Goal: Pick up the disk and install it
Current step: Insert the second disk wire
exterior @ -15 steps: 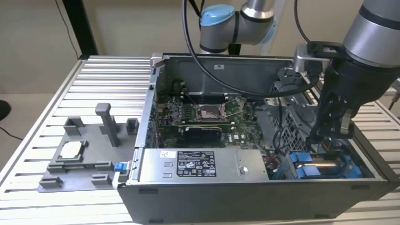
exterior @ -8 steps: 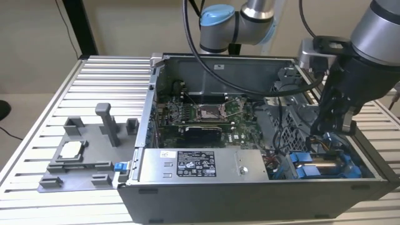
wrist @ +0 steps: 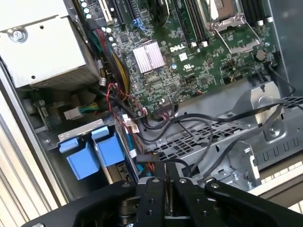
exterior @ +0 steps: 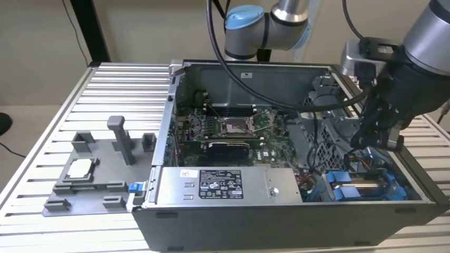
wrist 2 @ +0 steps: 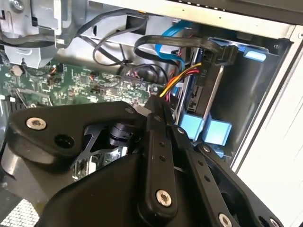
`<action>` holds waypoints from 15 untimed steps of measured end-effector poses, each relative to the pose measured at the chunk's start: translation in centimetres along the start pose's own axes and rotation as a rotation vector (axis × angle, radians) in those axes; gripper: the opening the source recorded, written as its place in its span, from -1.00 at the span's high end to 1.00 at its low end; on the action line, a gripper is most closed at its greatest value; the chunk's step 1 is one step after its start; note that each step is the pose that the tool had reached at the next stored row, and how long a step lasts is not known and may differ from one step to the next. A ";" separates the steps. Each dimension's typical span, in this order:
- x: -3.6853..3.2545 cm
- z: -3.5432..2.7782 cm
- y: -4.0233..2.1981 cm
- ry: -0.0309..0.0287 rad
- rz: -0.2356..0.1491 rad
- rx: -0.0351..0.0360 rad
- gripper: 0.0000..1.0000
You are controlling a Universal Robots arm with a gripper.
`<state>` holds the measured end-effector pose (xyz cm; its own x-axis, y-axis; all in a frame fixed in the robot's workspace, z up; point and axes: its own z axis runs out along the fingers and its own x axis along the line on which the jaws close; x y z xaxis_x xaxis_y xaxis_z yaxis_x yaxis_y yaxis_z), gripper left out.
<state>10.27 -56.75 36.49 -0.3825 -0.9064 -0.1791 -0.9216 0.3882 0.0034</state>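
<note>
With disk (exterior: 365, 185) already seated in case bay beside power supply (exterior: 228, 183), I judge install nearly done; gripper (wrist: 171, 182) pressed together, empty, above bay.

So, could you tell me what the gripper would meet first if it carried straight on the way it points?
Probably the blue drive carriers in the case's corner bay; depth is unclear, so the cables beside them might come first.

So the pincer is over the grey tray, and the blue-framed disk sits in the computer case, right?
No: the exterior view shows the pincer over the open computer case, not the grey tray. The blue-framed disk is in the case.
</note>
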 end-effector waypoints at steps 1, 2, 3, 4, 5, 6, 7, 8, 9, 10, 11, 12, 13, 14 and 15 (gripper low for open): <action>0.08 -0.01 -0.16 -0.0035 0.000 -0.0015 1.00; 0.18 -0.03 -0.36 -0.0055 0.000 -0.0023 1.00; 0.28 -0.05 -0.55 -0.0071 0.001 -0.0030 1.00; 0.39 -0.09 -0.74 -0.0082 0.001 -0.0035 1.00; 0.51 -0.12 -0.92 -0.0092 0.001 -0.0040 1.00; 0.63 -0.15 -1.12 -0.0101 0.001 -0.0047 1.00; 0.76 -0.19 -1.32 -0.0109 0.001 -0.0053 1.00; 0.90 -0.23 -1.52 -0.0115 0.001 -0.0060 1.00; 1.08 -0.26 -1.71 -0.0120 0.001 -0.0065 1.00; 1.28 -0.31 -1.89 -0.0122 0.001 -0.0072 1.00; 1.53 -0.35 -2.06 -0.0124 0.001 -0.0079 1.00; 1.80 -0.39 -2.22 -0.0124 0.002 -0.0086 1.00; 2.06 -0.44 -2.37 -0.0122 0.002 -0.0092 1.00; 2.31 -0.50 -2.52 -0.0119 0.002 -0.0097 1.00; 2.58 -0.54 -2.67 -0.0120 0.002 -0.0105 1.00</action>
<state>11.71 -60.22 36.55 -0.3836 -0.9036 -0.1909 -0.9215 0.3882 0.0140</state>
